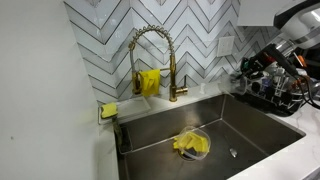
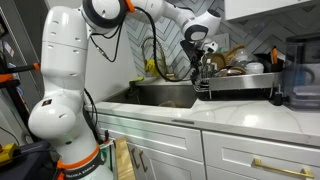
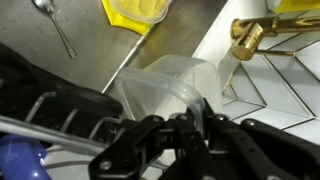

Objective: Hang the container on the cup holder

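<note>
My gripper [image 3: 197, 118] is shut on the rim of the clear plastic container [image 3: 165, 85], which fills the middle of the wrist view, tilted. In both exterior views the gripper [image 1: 250, 66] [image 2: 203, 50] hovers over the black dish rack [image 1: 282, 98] [image 2: 235, 82] beside the sink. The container [image 2: 207, 62] hangs below the fingers, beside the rack's end. The rack's silvery wire prongs [image 3: 60, 105] lie beside the container.
A steel sink [image 1: 160, 135] holds a clear bowl with a yellow cloth [image 1: 191, 144] [image 3: 135, 10] and a spoon [image 3: 55, 25]. A gold faucet [image 1: 152, 60] [image 3: 246, 38] stands behind it. Dishes fill the rack [image 2: 245, 68]. A dark appliance [image 2: 300, 82] stands at the counter's end.
</note>
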Controlling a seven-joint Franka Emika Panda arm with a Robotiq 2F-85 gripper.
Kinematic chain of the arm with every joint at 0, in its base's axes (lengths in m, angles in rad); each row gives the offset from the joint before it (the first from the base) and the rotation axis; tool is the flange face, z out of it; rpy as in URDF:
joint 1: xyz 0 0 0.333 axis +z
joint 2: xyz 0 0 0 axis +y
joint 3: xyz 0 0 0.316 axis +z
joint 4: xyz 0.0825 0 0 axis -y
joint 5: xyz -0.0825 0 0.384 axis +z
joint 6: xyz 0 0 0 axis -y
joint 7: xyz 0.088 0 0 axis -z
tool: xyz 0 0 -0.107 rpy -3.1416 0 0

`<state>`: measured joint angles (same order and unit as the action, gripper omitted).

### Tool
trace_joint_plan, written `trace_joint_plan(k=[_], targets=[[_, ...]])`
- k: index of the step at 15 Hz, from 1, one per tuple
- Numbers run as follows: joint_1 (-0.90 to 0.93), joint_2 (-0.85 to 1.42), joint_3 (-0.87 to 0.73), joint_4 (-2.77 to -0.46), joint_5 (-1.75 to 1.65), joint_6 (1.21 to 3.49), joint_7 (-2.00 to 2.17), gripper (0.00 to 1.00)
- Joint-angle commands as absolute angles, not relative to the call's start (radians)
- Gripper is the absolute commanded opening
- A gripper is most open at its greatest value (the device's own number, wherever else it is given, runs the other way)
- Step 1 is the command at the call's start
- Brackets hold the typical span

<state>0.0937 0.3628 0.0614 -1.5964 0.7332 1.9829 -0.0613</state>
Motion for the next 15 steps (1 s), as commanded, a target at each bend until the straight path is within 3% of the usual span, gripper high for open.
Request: trace_joint_plan(k=[1, 9, 15], targets=[[0.081, 0.327, 0.055, -1.635, 0.657, 1.996, 0.014, 0.36], [0.077, 0.302, 0.062, -1.638, 0.647, 1.995, 0.067, 0.96], [0.075, 0.264, 0.064, -1.655, 0.59, 1.984, 0.108, 1.0]])
